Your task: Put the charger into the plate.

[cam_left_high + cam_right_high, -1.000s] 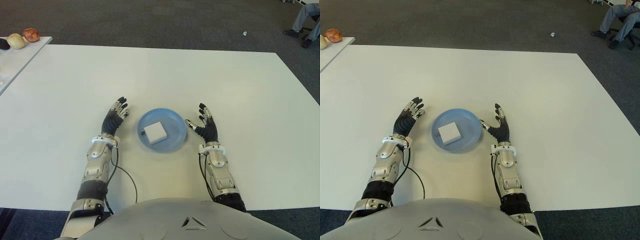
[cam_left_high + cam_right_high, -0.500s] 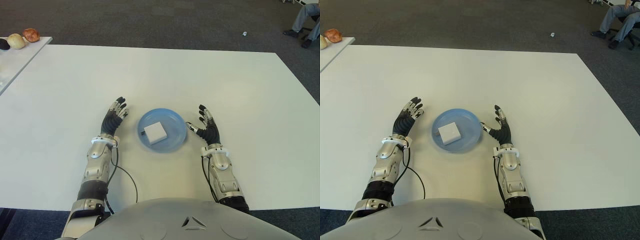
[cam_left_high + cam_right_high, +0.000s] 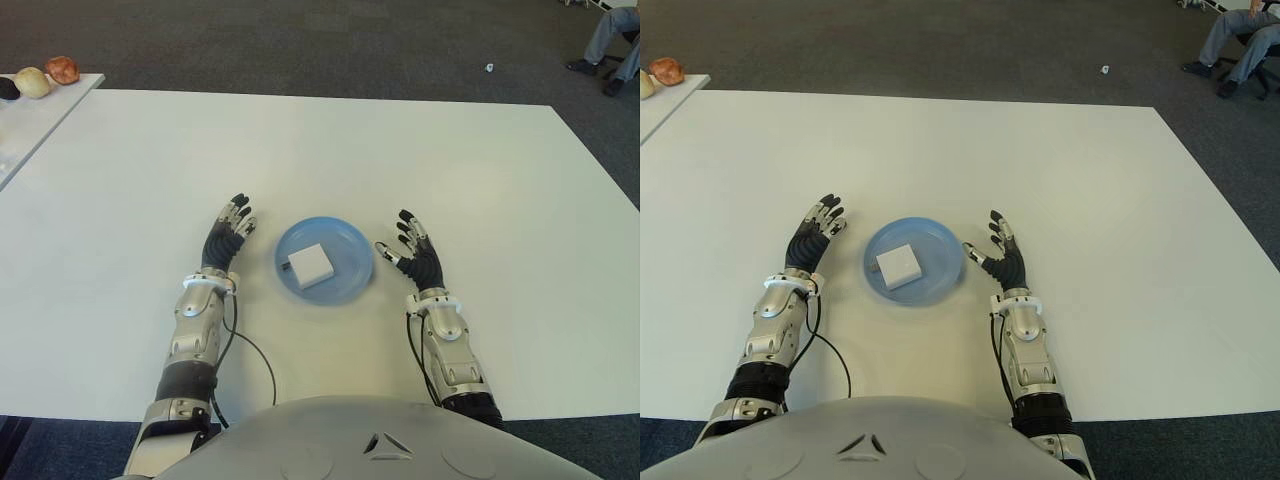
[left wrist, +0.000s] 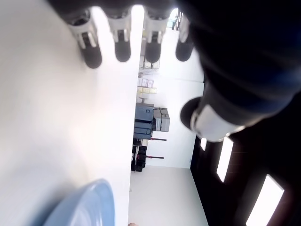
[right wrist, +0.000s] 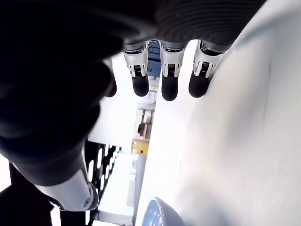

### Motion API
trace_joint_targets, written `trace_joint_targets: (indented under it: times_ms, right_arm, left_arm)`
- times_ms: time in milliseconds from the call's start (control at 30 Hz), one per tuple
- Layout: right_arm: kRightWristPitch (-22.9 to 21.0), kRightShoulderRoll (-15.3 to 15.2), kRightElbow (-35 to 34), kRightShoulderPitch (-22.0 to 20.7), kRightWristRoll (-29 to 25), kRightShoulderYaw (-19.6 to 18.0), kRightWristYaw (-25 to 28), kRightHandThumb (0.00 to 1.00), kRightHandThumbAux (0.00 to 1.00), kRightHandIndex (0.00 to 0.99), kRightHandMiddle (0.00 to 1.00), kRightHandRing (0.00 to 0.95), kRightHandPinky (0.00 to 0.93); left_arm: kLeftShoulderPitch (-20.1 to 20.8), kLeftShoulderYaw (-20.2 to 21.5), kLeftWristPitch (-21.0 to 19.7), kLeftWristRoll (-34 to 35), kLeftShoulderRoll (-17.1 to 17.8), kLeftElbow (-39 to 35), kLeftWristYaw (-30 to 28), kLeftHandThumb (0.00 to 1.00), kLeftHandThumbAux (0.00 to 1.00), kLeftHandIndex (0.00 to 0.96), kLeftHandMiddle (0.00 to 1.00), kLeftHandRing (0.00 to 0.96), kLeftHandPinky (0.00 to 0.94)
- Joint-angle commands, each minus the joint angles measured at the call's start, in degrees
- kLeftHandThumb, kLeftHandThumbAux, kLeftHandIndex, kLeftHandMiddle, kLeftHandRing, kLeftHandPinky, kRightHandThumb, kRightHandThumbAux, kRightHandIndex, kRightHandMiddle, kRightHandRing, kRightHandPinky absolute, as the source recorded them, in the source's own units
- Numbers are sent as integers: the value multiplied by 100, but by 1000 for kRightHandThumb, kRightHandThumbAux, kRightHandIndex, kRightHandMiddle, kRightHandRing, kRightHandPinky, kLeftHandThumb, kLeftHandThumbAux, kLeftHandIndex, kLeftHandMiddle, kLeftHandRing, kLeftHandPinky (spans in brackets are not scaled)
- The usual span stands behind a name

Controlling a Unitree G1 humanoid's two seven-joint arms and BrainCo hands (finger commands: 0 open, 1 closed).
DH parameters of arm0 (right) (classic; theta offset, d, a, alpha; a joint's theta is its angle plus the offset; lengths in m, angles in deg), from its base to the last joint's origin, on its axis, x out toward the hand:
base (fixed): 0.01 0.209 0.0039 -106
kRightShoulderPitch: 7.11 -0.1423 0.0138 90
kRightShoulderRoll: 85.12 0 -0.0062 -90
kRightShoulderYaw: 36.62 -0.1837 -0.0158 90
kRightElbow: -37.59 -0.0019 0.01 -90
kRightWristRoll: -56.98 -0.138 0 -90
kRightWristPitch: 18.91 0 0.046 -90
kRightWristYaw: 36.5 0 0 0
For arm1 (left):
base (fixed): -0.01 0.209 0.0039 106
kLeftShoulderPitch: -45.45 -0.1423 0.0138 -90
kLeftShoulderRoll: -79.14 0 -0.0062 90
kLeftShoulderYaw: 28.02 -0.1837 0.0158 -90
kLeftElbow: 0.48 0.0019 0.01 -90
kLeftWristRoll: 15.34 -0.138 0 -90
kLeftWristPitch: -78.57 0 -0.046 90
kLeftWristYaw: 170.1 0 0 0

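Note:
A white square charger [image 3: 310, 263] lies flat inside the round blue plate [image 3: 348, 244] near the front middle of the white table [image 3: 330, 150]. My left hand [image 3: 231, 227] shows just left of the plate, fingers straight and spread, holding nothing. On the plate's right side my right hand [image 3: 410, 249] is open too, a small gap away from the rim. The left wrist view catches the plate's rim [image 4: 89, 207]; the right wrist view shows a sliver of the plate [image 5: 157, 214] beyond that hand's extended fingers [image 5: 162, 77].
A second white table [image 3: 30, 115] at the far left carries several round food items [image 3: 40, 78]. A person's legs [image 3: 612, 40] show at the far right corner on the dark carpet. A small white scrap [image 3: 489, 68] lies on the floor beyond the table.
My right hand has drawn back slightly to the right, away from the plate's rim. The left hand, plate and charger have stayed put.

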Motion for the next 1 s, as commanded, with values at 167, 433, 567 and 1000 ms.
trace_joint_targets:
  times_ms: [167, 433, 567, 1000]
  right_arm:
    - [-99, 7, 382, 262, -363, -89, 274, 0, 724, 72, 84, 90, 130]
    - [70, 17, 531, 244, -509, -147, 368, 0, 686, 71, 86, 89, 130]
    - [123, 33, 576, 231, -527, -164, 359, 0, 676, 74, 90, 90, 127]
    - [140, 105, 633, 161, -509, -236, 292, 0, 663, 65, 86, 83, 114]
  left_arm:
    - [-87, -22, -1, 18, -35, 115, -31, 0, 683, 0, 0, 0, 0]
    - [-84, -42, 110, 48, -16, 206, -140, 0, 677, 0, 0, 0, 0]
    - [-86, -48, 146, 23, 2, 230, -178, 0, 669, 0, 0, 0, 0]
    - [-92, -69, 264, -44, 37, 237, -200, 0, 652, 0, 0, 0, 0]
